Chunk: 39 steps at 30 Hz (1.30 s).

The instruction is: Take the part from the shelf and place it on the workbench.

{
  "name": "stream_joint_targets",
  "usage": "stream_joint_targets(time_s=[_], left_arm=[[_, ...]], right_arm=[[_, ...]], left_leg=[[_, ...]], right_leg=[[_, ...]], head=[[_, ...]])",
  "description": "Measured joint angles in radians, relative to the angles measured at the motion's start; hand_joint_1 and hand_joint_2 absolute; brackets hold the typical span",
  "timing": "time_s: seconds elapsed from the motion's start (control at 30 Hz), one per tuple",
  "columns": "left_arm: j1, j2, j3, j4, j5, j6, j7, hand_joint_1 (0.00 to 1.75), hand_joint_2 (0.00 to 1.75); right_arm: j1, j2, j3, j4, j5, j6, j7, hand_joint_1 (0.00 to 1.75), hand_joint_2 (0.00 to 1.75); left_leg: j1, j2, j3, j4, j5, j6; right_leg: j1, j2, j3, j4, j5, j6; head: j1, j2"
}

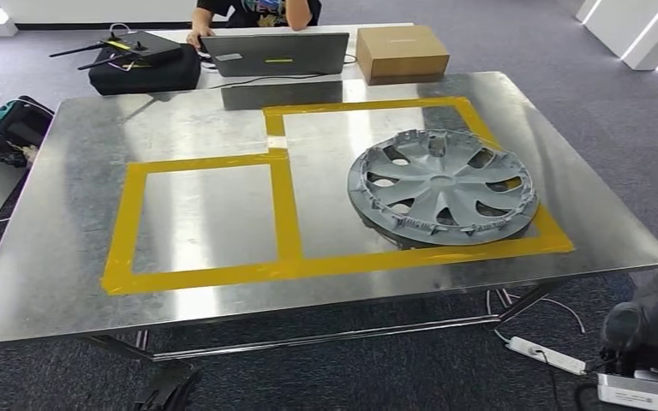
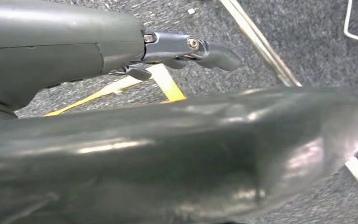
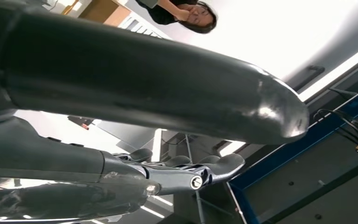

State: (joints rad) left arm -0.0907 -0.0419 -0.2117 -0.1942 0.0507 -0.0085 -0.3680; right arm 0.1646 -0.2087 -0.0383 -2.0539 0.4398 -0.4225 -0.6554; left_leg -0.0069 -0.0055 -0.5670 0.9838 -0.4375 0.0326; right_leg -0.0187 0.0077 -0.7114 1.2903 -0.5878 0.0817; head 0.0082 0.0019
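- Grey carpet (image 1: 565, 77) covers the room; a person (image 1: 257, 10) sits at a far desk behind a laptop (image 1: 274, 53), between a black bag (image 1: 141, 68) and a cardboard box (image 1: 401, 53).
- The steel workbench (image 1: 68, 257) before me bears yellow tape (image 1: 284, 205) marking two adjoining rectangles.
- The part (image 1: 443, 186), a grey wheel cover, lies flat in the right rectangle, overlapping its tape.
- My left hand (image 2: 186, 49) hangs over carpet, fingers straight, holding nothing.
- My right hand (image 3: 186, 172) holds nothing, fingers extended.
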Motion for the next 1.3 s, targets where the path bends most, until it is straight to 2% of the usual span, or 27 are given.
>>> stream_joint_targets(time_s=[0.03, 0.07, 0.17, 0.2, 0.23, 0.33, 0.37, 0.43, 0.5, 0.53, 0.57, 0.6, 0.67, 0.7, 0.73, 0.83, 0.87, 0.9, 0.97, 1.0, 1.03, 1.07, 1.1, 1.13, 1.2, 1.23, 1.3], left_arm=[[0.001, -0.001, 0.000, 0.000, 0.000, 0.000, 0.000, 0.00, 0.00], [0.003, -0.001, 0.000, 0.000, 0.000, 0.000, 0.000, 0.00, 0.00], [0.004, -0.002, 0.000, 0.000, 0.000, 0.000, -0.001, 0.00, 0.00], [0.004, -0.002, 0.000, 0.000, 0.000, 0.000, -0.001, 0.00, 0.00], [0.005, -0.002, 0.000, 0.000, 0.000, 0.000, -0.001, 0.00, 0.00], [0.006, -0.001, 0.000, 0.000, 0.000, -0.001, -0.002, 0.00, 0.00], [0.007, -0.001, 0.000, 0.000, 0.000, -0.001, -0.003, 0.00, 0.00], [0.008, 0.000, 0.000, 0.000, 0.000, -0.003, -0.004, 0.00, 0.00], [0.009, -0.001, 0.000, 0.000, 0.000, -0.004, -0.004, 0.00, 0.00], [0.010, -0.002, 0.000, 0.000, -0.001, -0.004, -0.004, 0.00, 0.00], [0.011, -0.002, 0.000, 0.000, -0.001, -0.004, -0.004, 0.00, 0.00], [0.011, -0.002, 0.000, 0.000, -0.001, -0.004, -0.004, 0.00, 0.00], [0.009, -0.003, 0.000, 0.000, -0.003, -0.005, -0.004, 0.00, 0.00], [0.008, -0.003, 0.000, 0.000, -0.004, -0.005, -0.004, 0.00, 0.00], [0.007, -0.004, 0.000, 0.000, -0.005, -0.005, -0.004, 0.00, 0.00], [0.008, -0.004, 0.000, 0.000, -0.006, -0.006, -0.004, 0.00, 0.00], [0.009, -0.004, 0.001, 0.000, -0.006, -0.006, -0.004, 0.00, 0.00], [0.009, -0.003, 0.001, 0.000, -0.006, -0.006, -0.004, 0.00, 0.00], [0.009, -0.002, 0.002, 0.000, -0.007, -0.006, -0.004, 0.00, 0.00], [0.009, -0.003, 0.002, 0.000, -0.007, -0.007, -0.004, 0.00, 0.00], [0.010, -0.004, 0.002, 0.000, -0.007, -0.007, -0.004, 0.00, 0.00], [0.011, -0.004, 0.002, 0.000, -0.007, -0.007, -0.004, 0.00, 0.00], [0.011, -0.004, 0.002, 0.000, -0.007, -0.007, -0.004, 0.00, 0.00], [0.011, -0.004, 0.003, 0.000, -0.007, -0.007, -0.004, 0.00, 0.00], [0.010, -0.004, 0.004, 0.000, -0.007, -0.008, -0.004, 0.00, 0.00], [0.010, -0.004, 0.004, 0.000, -0.008, -0.008, -0.004, 0.00, 0.00], [0.010, -0.004, 0.005, 0.000, -0.008, -0.008, -0.004, 0.00, 0.00]], right_arm=[[-0.001, 0.000, 0.001, 0.001, 0.000, 0.000, 0.002, 0.00, 0.00], [-0.002, 0.000, 0.002, 0.003, 0.000, 0.000, 0.003, 0.00, 0.00], [-0.009, -0.003, 0.006, 0.005, -0.001, 0.000, 0.006, 0.00, 0.00], [-0.011, -0.004, 0.007, 0.005, -0.002, 0.000, 0.006, 0.00, 0.00], [-0.012, -0.005, 0.007, 0.006, -0.002, 0.000, 0.007, 0.00, 0.00], [-0.013, -0.006, 0.009, 0.007, -0.002, 0.001, 0.009, 0.00, 0.00], [-0.014, -0.006, 0.009, 0.007, -0.002, 0.001, 0.009, 0.00, 0.00], [-0.014, -0.006, 0.009, 0.008, -0.002, 0.002, 0.010, 0.00, 0.00], [-0.013, -0.006, 0.009, 0.009, -0.002, 0.002, 0.010, 0.00, 0.00], [-0.013, -0.006, 0.009, 0.009, -0.002, 0.002, 0.011, 0.00, 0.00], [-0.012, -0.006, 0.009, 0.010, -0.002, 0.002, 0.012, 0.00, 0.00], [-0.012, -0.006, 0.009, 0.010, -0.002, 0.002, 0.012, 0.00, 0.00], [-0.012, -0.007, 0.009, 0.010, -0.002, 0.001, 0.012, 0.00, 0.00], [-0.013, -0.007, 0.010, 0.010, -0.001, 0.001, 0.012, 0.00, 0.00], [-0.013, -0.007, 0.010, 0.010, -0.001, 0.001, 0.012, 0.00, 0.00], [-0.011, -0.007, 0.010, 0.010, -0.001, 0.001, 0.013, 0.00, 0.00], [-0.010, -0.008, 0.010, 0.010, -0.001, 0.001, 0.013, 0.00, 0.00], [-0.009, -0.008, 0.010, 0.010, -0.001, 0.001, 0.013, 0.00, 0.00], [-0.009, -0.008, 0.010, 0.010, -0.002, 0.001, 0.014, 0.00, 0.00], [-0.008, -0.008, 0.010, 0.011, -0.002, 0.001, 0.014, 0.00, 0.00], [-0.008, -0.008, 0.010, 0.011, -0.002, 0.001, 0.014, 0.00, 0.00], [-0.007, -0.008, 0.010, 0.012, -0.003, 0.001, 0.014, 0.00, 0.00], [-0.007, -0.008, 0.010, 0.013, -0.003, 0.001, 0.014, 0.00, 0.00], [-0.007, -0.008, 0.010, 0.013, -0.003, 0.002, 0.014, 0.00, 0.00], [-0.009, -0.008, 0.011, 0.013, -0.003, 0.002, 0.014, 0.00, 0.00], [-0.010, -0.008, 0.011, 0.013, -0.003, 0.002, 0.014, 0.00, 0.00], [-0.010, -0.009, 0.011, 0.014, -0.003, 0.002, 0.014, 0.00, 0.00]], left_leg=[[-0.002, 0.000, -0.007, 0.001, 0.005, 0.001], [-0.003, 0.000, -0.013, 0.001, 0.010, 0.001], [-0.006, -0.001, -0.022, 0.003, 0.022, -0.006], [-0.007, -0.001, -0.024, 0.004, 0.026, -0.011], [-0.008, -0.001, -0.027, 0.005, 0.030, -0.016], [-0.008, -0.002, -0.038, 0.012, 0.032, -0.034], [-0.008, -0.002, -0.048, 0.031, 0.013, -0.041], [-0.003, -0.002, -0.087, 0.127, -0.062, -0.053], [0.004, -0.001, -0.131, 0.255, -0.129, -0.063], [0.007, -0.001, -0.137, 0.286, -0.137, -0.066], [0.010, -0.001, -0.123, 0.279, -0.126, -0.069], [0.013, -0.001, -0.089, 0.233, -0.100, -0.070], [0.018, -0.002, 0.005, 0.089, -0.053, -0.073], [0.018, -0.004, 0.037, 0.036, -0.042, -0.071], [0.018, -0.005, 0.054, 0.005, -0.040, -0.067], [0.015, -0.007, 0.046, -0.005, -0.035, -0.041], [0.014, -0.006, 0.041, -0.006, -0.030, -0.032], [0.014, -0.005, 0.036, -0.007, -0.024, -0.023], [0.011, -0.003, 0.022, -0.007, -0.014, -0.009], [0.008, -0.003, 0.014, -0.006, -0.009, -0.006], [0.005, -0.003, 0.008, -0.006, -0.004, -0.003], [0.002, -0.003, 0.003, -0.005, 0.001, -0.003], [0.001, -0.003, -0.001, -0.005, 0.005, -0.003], [0.000, -0.003, -0.004, -0.004, 0.008, -0.005], [-0.003, -0.003, -0.008, -0.003, 0.015, -0.012], [-0.003, -0.003, -0.010, -0.002, 0.019, -0.017], [-0.004, -0.003, -0.015, -0.001, 0.028, -0.028]], right_leg=[[0.001, 0.000, 0.003, 0.017, -0.004, 0.000], [0.001, 0.000, 0.027, -0.007, 0.011, -0.002], [0.006, 0.000, 0.168, -0.221, 0.075, -0.013], [0.008, 0.000, 0.198, -0.268, 0.083, -0.018], [0.010, 0.000, 0.208, -0.287, 0.082, -0.023], [0.008, 0.000, 0.196, -0.290, 0.097, -0.043], [0.005, -0.001, 0.190, -0.293, 0.104, -0.051], [0.002, -0.003, 0.176, -0.295, 0.117, -0.060], [0.001, -0.004, 0.159, -0.294, 0.129, -0.061], [0.001, -0.005, 0.151, -0.294, 0.135, -0.060], [0.000, -0.004, 0.144, -0.293, 0.140, -0.057], [-0.002, -0.004, 0.138, -0.293, 0.145, -0.053], [-0.003, -0.004, 0.131, -0.292, 0.152, -0.043], [-0.002, -0.003, 0.129, -0.291, 0.156, -0.037], [0.000, -0.003, 0.127, -0.291, 0.160, -0.030], [-0.002, -0.002, 0.118, -0.290, 0.168, -0.012], [-0.004, -0.002, 0.109, -0.275, 0.153, -0.008], [-0.005, -0.003, 0.092, -0.239, 0.124, -0.006], [-0.003, -0.003, 0.042, -0.108, 0.042, -0.004], [-0.002, -0.003, 0.020, -0.042, 0.011, -0.004], [-0.001, -0.003, 0.011, -0.003, -0.002, -0.005], [0.001, -0.003, 0.023, -0.005, 0.005, -0.008], [0.002, -0.003, 0.056, -0.049, 0.028, -0.011], [0.004, -0.003, 0.106, -0.124, 0.057, -0.015], [0.009, -0.002, 0.194, -0.259, 0.089, -0.021], [0.012, -0.002, 0.213, -0.292, 0.092, -0.024], [0.014, 0.000, 0.209, -0.299, 0.098, -0.031]], head=[[0.000, 0.000], [0.000, 0.000], [-0.001, 0.000], [-0.001, 0.000], [-0.001, 0.000], [-0.001, 0.000], [-0.003, 0.000], [-0.007, 0.000], [-0.008, 0.000], [-0.008, 0.000], [-0.008, 0.000], [-0.008, 0.000], [-0.009, 0.000], [-0.009, 0.000], [-0.009, 0.000], [-0.008, 0.000], [-0.006, 0.000], [-0.005, 0.000], [-0.003, 0.000], [-0.003, 0.000], [-0.003, 0.000], [-0.003, 0.000], [-0.003, 0.000], [-0.003, 0.000], [-0.004, 0.000], [-0.004, 0.000], [-0.004, 0.000]])
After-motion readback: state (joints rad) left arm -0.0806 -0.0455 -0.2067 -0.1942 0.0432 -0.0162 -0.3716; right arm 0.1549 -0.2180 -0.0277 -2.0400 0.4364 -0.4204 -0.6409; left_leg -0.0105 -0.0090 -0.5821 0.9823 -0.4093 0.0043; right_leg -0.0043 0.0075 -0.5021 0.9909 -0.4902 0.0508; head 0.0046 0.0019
